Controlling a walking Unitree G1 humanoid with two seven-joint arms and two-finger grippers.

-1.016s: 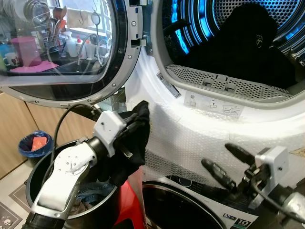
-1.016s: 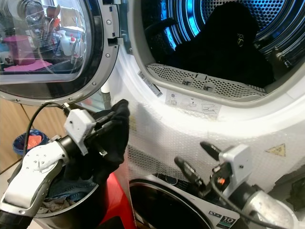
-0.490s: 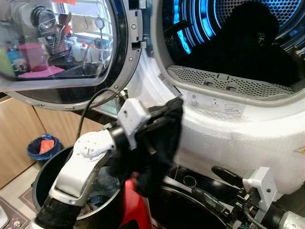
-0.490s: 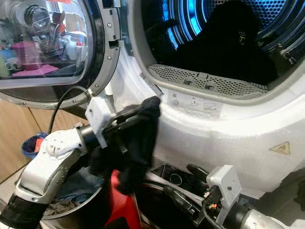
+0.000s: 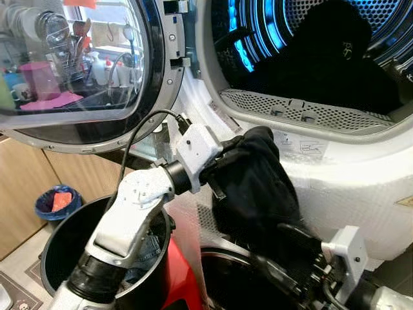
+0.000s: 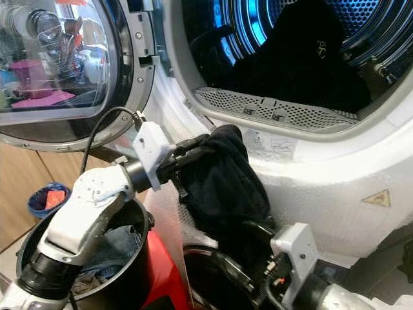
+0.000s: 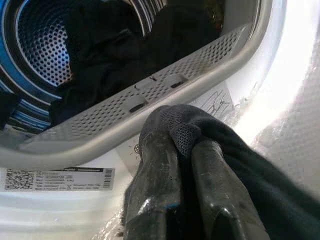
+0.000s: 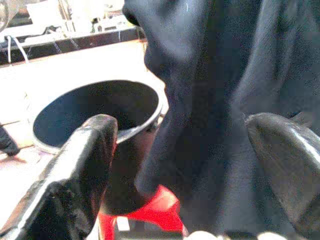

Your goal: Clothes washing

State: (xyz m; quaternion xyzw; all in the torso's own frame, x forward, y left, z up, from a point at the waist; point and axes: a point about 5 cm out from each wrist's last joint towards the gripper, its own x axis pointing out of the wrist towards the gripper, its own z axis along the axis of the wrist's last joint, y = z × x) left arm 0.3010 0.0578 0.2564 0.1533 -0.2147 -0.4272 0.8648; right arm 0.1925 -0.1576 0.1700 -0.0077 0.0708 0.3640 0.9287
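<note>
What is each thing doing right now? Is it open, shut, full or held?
Upper machine door: swung open.
Drum: lit blue, dark clothes inside.
Black garment: held up just below the drum opening, hanging down.
Left hand: shut on the black garment.
Right hand: open, fingers either side of the hanging cloth.
Black bucket: clothes still inside.
Blue bin: holds something orange.

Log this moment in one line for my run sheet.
left gripper: shut on black garment | below drum opening | right gripper: open

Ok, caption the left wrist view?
Left gripper pinching a black garment just below the dryer's drum opening.
</note>
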